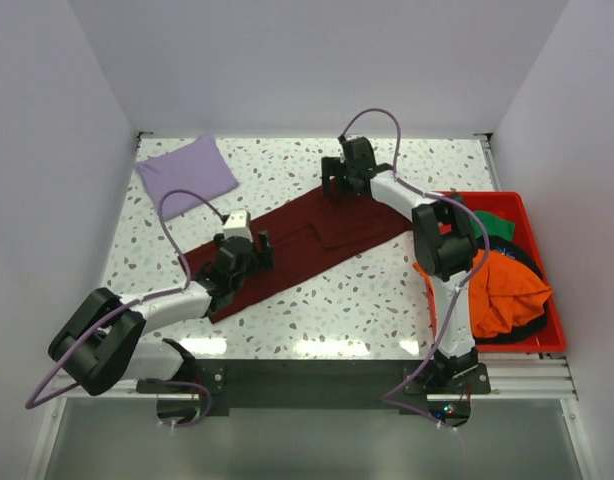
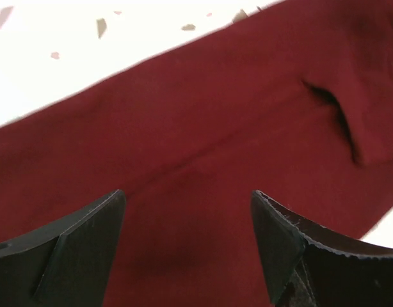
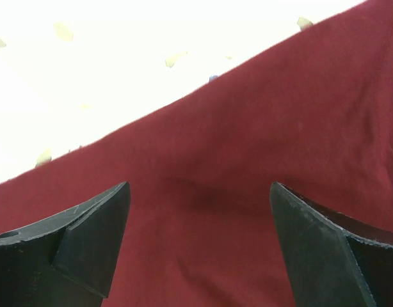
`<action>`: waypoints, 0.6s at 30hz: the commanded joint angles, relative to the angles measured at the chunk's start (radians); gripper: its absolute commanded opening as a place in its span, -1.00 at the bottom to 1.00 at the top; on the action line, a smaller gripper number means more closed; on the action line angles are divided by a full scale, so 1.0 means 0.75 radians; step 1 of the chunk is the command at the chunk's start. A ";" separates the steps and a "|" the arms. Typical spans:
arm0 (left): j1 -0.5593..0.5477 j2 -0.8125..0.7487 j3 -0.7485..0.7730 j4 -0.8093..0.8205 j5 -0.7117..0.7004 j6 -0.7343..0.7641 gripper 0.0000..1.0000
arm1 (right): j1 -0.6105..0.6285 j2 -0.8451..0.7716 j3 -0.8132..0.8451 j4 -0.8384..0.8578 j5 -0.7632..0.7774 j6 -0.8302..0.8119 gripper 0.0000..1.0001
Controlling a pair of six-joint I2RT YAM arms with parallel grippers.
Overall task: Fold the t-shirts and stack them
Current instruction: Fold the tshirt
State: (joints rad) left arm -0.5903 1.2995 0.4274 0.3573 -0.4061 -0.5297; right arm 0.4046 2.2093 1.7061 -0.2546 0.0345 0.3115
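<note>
The left end effector (image 2: 187, 198) is hovering, spread wide, over the near-left end of the maroon t-shirt (image 1: 307, 235) — the shirt is lying diagonally across the bench (image 1: 367, 290). Farther back, the right end effector (image 3: 200, 188) is gaping wide over its far end.

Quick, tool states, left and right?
Left tool: open, holding nothing, over the maroon t-shirt.
Right tool: open, holding nothing, over the same shirt.

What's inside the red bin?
The bin holds an orange tee on top, a green tee at the far end, black cloth between. The right arm hides its left edge; whatever lies under the orange tee is covered.
</note>
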 commanded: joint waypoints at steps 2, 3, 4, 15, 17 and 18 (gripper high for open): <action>-0.104 0.006 -0.009 -0.014 -0.062 0.035 0.69 | 0.001 -0.289 -0.153 0.010 -0.044 -0.037 0.88; -0.131 0.002 -0.018 -0.012 -0.052 0.027 0.69 | 0.005 -0.360 -0.192 0.016 -0.044 -0.031 0.89; -0.141 -0.002 -0.032 -0.016 -0.042 0.021 0.70 | 0.007 -0.387 -0.229 0.022 -0.044 -0.025 0.89; -0.246 -0.004 -0.124 -0.045 -0.025 -0.101 0.72 | 0.009 -0.303 -0.410 0.072 -0.128 0.069 0.89; -0.258 0.008 -0.144 -0.043 -0.015 -0.116 0.71 | 0.011 -0.265 -0.389 0.068 -0.130 0.080 0.89; -0.266 0.012 -0.159 -0.033 -0.011 -0.128 0.72 | 0.009 -0.252 -0.379 0.061 -0.124 0.080 0.89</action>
State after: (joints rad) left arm -0.7742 1.2999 0.3340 0.3122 -0.4049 -0.5777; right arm 0.4095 1.9999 1.4094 -0.2256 -0.0452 0.3462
